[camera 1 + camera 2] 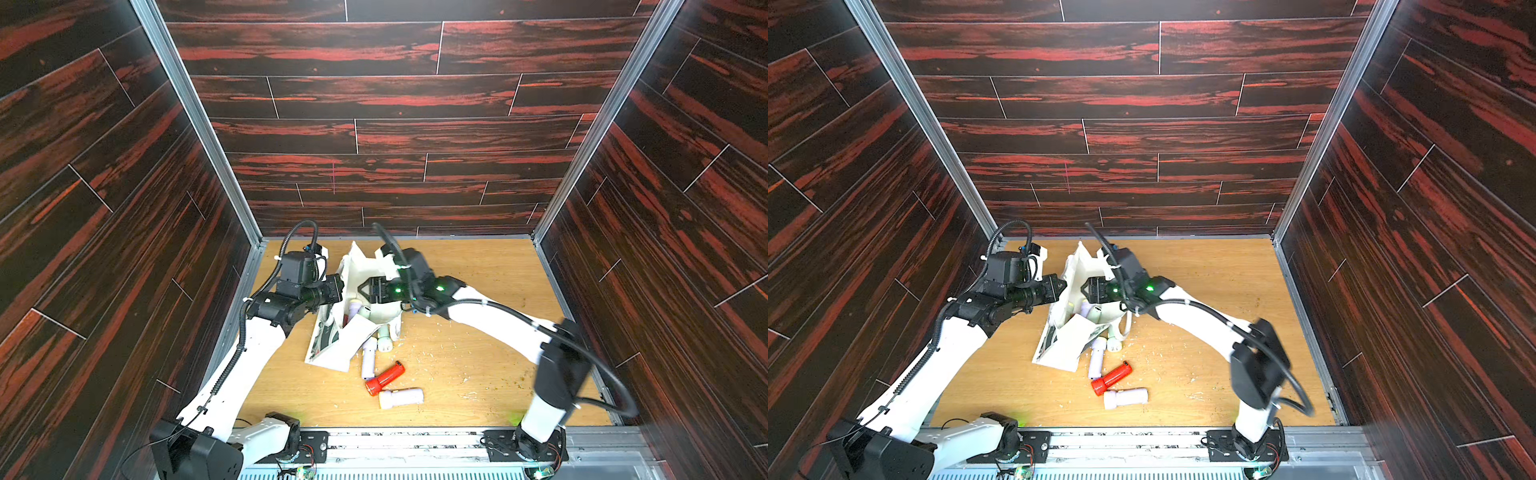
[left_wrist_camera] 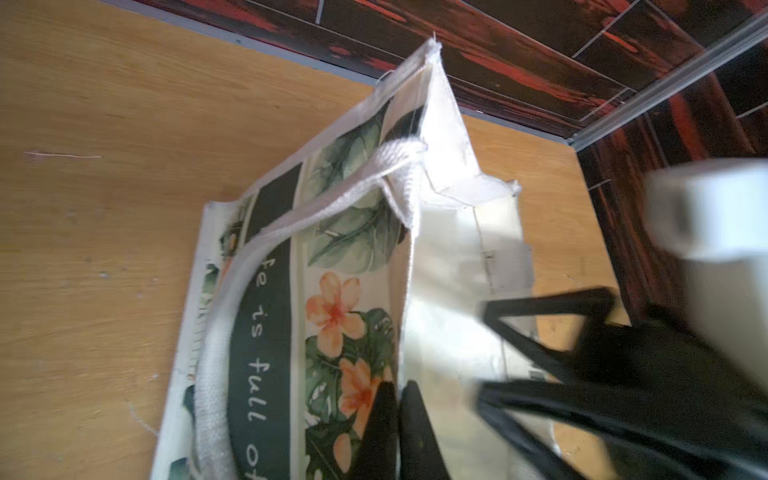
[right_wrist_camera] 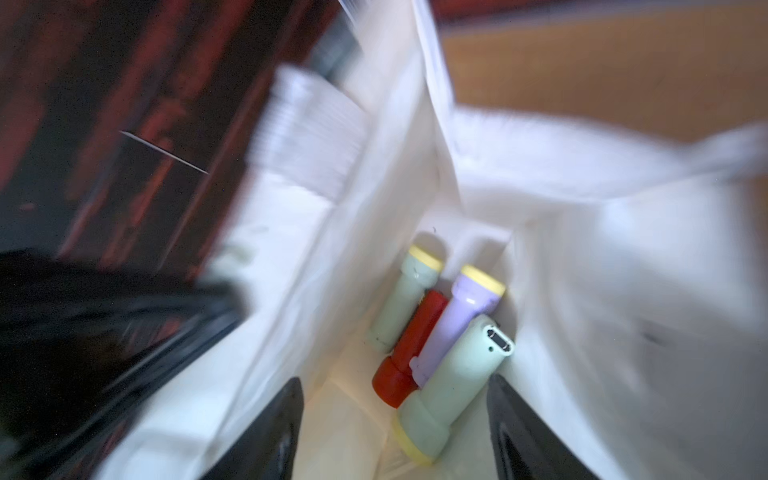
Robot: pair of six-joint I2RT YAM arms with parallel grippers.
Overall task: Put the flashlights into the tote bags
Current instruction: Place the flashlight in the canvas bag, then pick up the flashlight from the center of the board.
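Your bag (image 1: 365,272) stands open near the back edge of the bench (image 1: 478,353), left of its middle, with its printed side sagging toward the front. The left gripper (image 1: 338,286) is clamped on the bag's left rim, and its fingers (image 2: 415,415) in the left wrist view pinch the cloth edge beside the orange flowers. The right gripper (image 1: 363,291) hangs over the bag's mouth from the right side. Its jaws are spread well apart and hold nothing. The two grippers face each other across the opening, so room there is tight.

At the bag's front edge lie a pale flashlight (image 1: 384,343) and a lilac flashlight (image 1: 368,359), both touching or just beside the cloth. Nearer the front edge, a red flashlight (image 1: 384,377) lies with its head just beside a white flashlight (image 1: 401,397). From these to the bench's right edge the wood is open, crossed only by the right arm (image 1: 498,320).

Only the right wrist view looks to the bag's bottom. A small green flashlight (image 3: 405,299), a dark red flashlight (image 3: 409,345), a purple flashlight (image 3: 461,320) and a large green flashlight (image 3: 453,386) lie packed side by side there. That view is smeared toward its borders. Both top views show little more than two pale ends in the bag. Only the left wrist view shows the lettering (image 2: 257,365).
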